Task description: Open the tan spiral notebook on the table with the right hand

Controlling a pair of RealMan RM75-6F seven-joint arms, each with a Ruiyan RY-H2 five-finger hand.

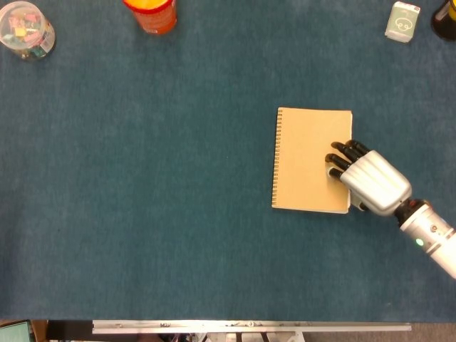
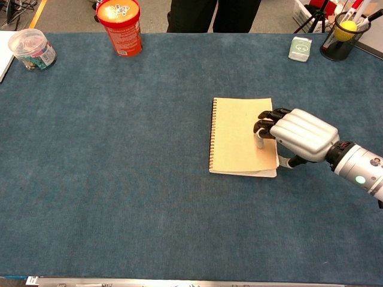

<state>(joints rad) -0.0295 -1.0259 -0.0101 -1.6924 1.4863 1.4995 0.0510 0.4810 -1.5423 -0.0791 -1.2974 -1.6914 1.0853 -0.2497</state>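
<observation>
The tan spiral notebook (image 1: 306,160) (image 2: 236,134) lies closed on the blue table cloth, right of centre, with its spiral along the left edge. My right hand (image 1: 370,182) (image 2: 302,134) reaches in from the right, palm down. Its dark fingertips (image 2: 261,128) rest on the cover near the right edge. The thumb (image 2: 286,161) sits low against that edge. The front right corner of the cover looks slightly raised, showing the pages below. Whether the thumb has caught the cover is hidden under the hand. My left hand shows in neither view.
A red canister (image 2: 119,27) and a clear jar of small items (image 2: 33,49) stand at the back left. A small white box (image 2: 300,49) and a black pen cup (image 2: 341,39) stand at the back right. A person (image 2: 212,15) stands behind the table.
</observation>
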